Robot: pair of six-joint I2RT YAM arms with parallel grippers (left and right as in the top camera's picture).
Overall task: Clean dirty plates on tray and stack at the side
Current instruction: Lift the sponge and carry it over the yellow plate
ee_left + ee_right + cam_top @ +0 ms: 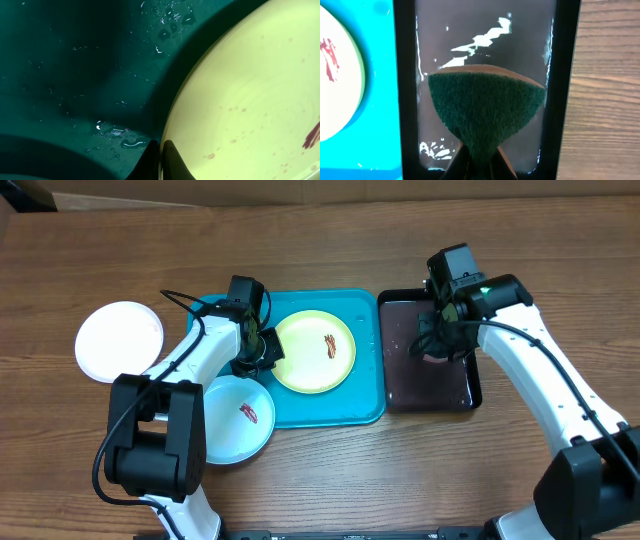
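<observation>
The left hand [161, 161] pinched the edge of the yellow-green plate [314, 352]. That plate lay on the blue tray [345, 408] and had a red smear on it. The right hand [477, 167] squeezed a green sponge [485, 112] over the wet black tray [430, 392]. The blue plate [238, 420] lay over the blue tray's near left corner. The white plate [120, 340] sat on the counter [400, 480], left of the blue tray.
</observation>
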